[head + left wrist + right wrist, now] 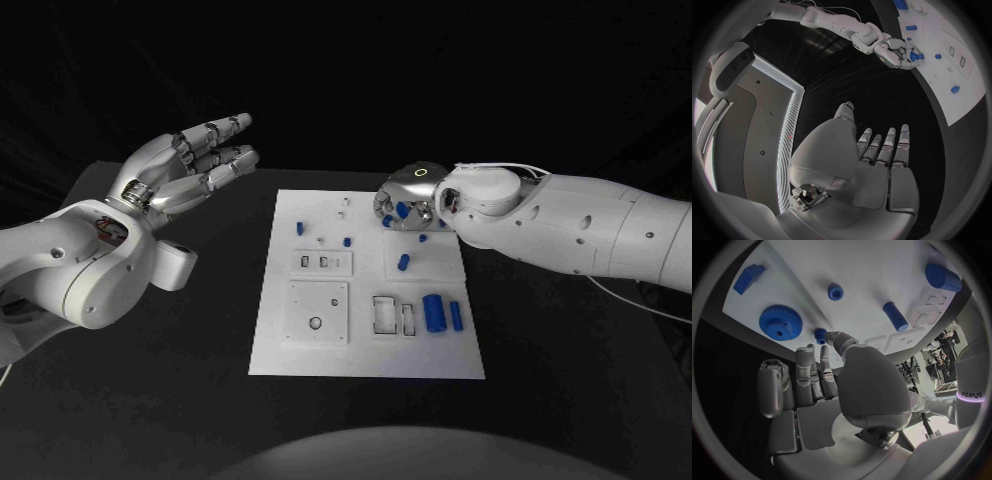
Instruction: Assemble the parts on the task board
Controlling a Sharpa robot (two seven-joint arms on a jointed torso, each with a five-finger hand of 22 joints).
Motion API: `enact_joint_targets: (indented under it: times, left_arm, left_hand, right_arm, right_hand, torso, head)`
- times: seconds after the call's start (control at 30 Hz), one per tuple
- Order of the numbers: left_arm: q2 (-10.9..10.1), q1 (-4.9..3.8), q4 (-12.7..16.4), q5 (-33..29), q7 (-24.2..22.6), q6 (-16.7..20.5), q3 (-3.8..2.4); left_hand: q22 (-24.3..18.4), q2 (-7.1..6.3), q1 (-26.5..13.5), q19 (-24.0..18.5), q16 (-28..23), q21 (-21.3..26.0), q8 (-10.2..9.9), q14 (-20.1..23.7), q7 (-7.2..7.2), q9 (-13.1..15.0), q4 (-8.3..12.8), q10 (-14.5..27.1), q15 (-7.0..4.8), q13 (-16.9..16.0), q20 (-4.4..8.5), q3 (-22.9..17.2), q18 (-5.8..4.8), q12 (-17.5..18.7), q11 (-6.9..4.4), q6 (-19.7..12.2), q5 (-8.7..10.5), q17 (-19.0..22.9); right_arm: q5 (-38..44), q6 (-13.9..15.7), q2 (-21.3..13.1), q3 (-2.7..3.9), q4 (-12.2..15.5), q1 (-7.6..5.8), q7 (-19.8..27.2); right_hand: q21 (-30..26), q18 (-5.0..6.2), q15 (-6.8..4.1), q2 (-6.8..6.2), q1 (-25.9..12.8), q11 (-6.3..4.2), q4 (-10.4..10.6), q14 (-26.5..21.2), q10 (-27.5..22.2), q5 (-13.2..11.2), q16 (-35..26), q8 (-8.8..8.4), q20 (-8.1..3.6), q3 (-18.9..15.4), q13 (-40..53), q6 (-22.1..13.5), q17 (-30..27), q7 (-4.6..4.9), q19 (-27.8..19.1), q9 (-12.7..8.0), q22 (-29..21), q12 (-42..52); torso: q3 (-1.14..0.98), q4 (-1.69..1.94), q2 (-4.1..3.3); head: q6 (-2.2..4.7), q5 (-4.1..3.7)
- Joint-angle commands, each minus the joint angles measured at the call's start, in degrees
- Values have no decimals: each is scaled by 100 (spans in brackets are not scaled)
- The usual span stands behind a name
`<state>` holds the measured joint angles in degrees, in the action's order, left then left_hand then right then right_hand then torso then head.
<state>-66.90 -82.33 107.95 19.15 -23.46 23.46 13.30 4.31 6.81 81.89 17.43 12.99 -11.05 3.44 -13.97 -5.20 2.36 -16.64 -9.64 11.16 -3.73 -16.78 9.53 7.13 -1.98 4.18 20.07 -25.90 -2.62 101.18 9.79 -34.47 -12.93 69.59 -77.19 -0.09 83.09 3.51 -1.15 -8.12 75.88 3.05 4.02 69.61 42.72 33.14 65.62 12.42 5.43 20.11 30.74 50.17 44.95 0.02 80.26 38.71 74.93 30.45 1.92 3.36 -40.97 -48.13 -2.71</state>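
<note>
While two hands [195, 165] [408, 205] hover, one task board [369, 345], two blue gears [781, 323] [820, 333]

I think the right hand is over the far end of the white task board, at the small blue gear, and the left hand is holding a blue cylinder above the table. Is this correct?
Not quite. The left hand holds nothing: the head view and left wrist view show its fingers apart and empty. The right hand is indeed over the far end of the task board, fingertips at the small blue gear.

Matt white task board [368, 355] – glossy blue plastic parts [433, 312]
</note>
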Motion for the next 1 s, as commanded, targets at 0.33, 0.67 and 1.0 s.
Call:
enact_joint_targets:
  times: [0.33,0.67,1.0]
  left_arm:
    - [14,-4,15,11,37,-101,-4]
    - [13,-4,14,11,78,-140,-3]
    - [21,-4,9,11,108,-201,-3]
  left_hand:
    - [4,-6,99,50,53,-27,-9,-40,-41,10,21,-10,40,-8,9,19,-74,19,14,29,-45,-11]
    - [4,-4,125,60,87,-36,-7,-81,-51,11,17,-22,64,-12,9,23,-70,16,27,40,-50,-17]
    - [4,-15,138,65,96,-40,2,-93,-67,17,14,-26,80,-14,10,36,-68,16,32,84,-52,-16]
  right_arm:
    - [14,-107,39,2,-82,44,58]
    - [18,-227,59,2,-135,61,51]
    - [18,-201,112,2,-220,106,107]
  right_hand:
    - [46,-73,-29,90,40,-31,-109,29,124,41,29,75,-7,26,68,-38,14,8,67,245,680,60]
    - [40,-73,-36,97,23,-42,-139,19,175,6,10,-41,-13,81,84,-212,-18,10,68,271,692,35]
    - [24,-73,-108,166,28,-166,-178,3,380,-91,-20,-24,-17,158,104,94,-59,297,66,267,708,21]
  torso:
    - [6,-2,6]
    - [7,-2,12]
    - [6,-1,15]
  head:
    - [-13,17]
    - [-24,17]
    - [-32,23]
